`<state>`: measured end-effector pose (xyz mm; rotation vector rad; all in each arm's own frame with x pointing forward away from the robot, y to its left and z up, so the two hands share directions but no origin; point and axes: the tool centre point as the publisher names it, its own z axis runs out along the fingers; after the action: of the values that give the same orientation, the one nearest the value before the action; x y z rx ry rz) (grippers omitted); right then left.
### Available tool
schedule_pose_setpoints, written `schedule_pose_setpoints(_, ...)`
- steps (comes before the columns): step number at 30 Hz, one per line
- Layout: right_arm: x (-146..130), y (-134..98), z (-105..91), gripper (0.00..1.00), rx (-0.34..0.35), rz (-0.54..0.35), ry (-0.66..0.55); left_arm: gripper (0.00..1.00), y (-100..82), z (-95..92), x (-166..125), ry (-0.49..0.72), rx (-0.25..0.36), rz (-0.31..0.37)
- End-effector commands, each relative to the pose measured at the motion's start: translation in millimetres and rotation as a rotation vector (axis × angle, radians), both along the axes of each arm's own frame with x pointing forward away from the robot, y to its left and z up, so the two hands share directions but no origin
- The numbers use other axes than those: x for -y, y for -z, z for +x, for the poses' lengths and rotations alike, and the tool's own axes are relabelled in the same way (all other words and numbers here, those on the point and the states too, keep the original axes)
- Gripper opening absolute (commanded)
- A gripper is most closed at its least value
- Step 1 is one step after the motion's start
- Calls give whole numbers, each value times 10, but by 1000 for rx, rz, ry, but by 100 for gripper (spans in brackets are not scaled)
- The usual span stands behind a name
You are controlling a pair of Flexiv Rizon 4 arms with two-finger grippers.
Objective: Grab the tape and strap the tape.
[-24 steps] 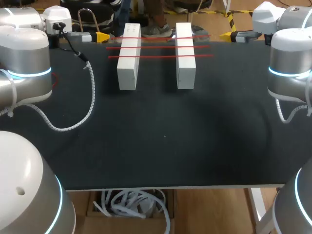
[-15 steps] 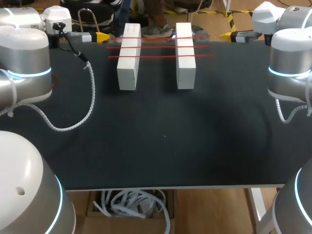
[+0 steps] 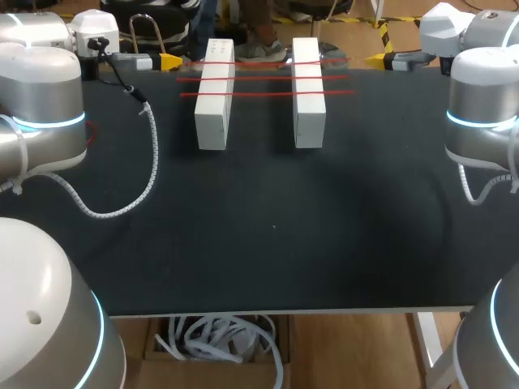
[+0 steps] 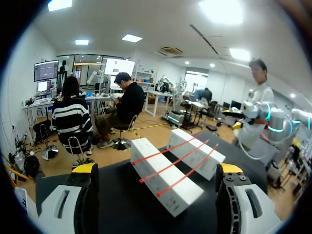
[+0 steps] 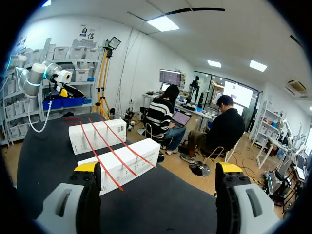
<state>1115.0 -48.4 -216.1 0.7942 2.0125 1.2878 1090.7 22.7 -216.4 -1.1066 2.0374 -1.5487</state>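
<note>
Two white blocks [image 3: 215, 93] [image 3: 308, 91] stand side by side at the far middle of the black table [image 3: 268, 235]. Three red tape strips [image 3: 263, 78] run across both. My left gripper [image 3: 166, 61] is at the far left edge, open and empty. My right gripper [image 3: 379, 58] is at the far right edge, also open and empty. In the left wrist view the gripper [image 4: 157, 169] faces the blocks [image 4: 163, 187] and the strips [image 4: 178, 163] ahead of it. The right wrist view shows its gripper [image 5: 158, 168] facing the blocks [image 5: 126, 163] from the other side. A thin red loop [image 5: 73, 120] lies beyond them.
A white spiral cable [image 3: 150, 162] from my left arm hangs over the left part of the table. My arms' big joints [image 3: 40, 105] [image 3: 482, 113] stand over both side edges. The table's front edge [image 3: 276, 311] is near.
</note>
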Motion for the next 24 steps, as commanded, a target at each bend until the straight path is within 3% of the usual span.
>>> schedule_pose_setpoints(1,7,2,-5,100,1,1,-1,100,14,0,4,-2,5,-2)
schedule_pose_setpoints(6,7,2,-5,100,1,1,-1,100,91,-16,-9,96,54,61)
schedule_pose_setpoints(10,7,2,-5,100,1,1,-1,100,191,-55,-68,247,99,33)
schedule_pose_setpoints(12,7,2,-5,100,1,1,-1,100,290,-71,-73,306,99,116)
schedule_pose_setpoints(14,7,2,-5,100,1,1,-1,100,362,-103,-65,362,102,126)
schedule_pose_setpoints(19,7,2,-5,100,1,1,-1,100,440,-169,-32,442,127,21)
schedule_pose_setpoints(24,7,2,-5,100,1,1,-1,100,456,-199,14,450,131,4)
